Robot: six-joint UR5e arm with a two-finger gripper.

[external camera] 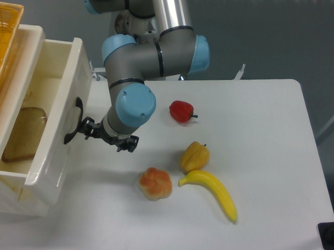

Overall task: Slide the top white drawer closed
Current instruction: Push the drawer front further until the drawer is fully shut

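Note:
The top white drawer (79,72) stands part-way out of the small cream cabinet at the left, with its curved black handle (72,127) facing the table. A slice of bread (23,135) lies inside, almost wholly in view. My gripper (105,135) hangs under the blue wrist joint just right of the drawer front. Its black left-hand part (88,125) is up against the handle. The fingers are spread wide open.
A yellow wicker basket (4,26) sits on top of the cabinet (16,203). On the table lie a red pepper (182,111), a yellow pepper (194,156), a banana (213,192) and an orange-pink fruit (155,183). The arm's base stands behind.

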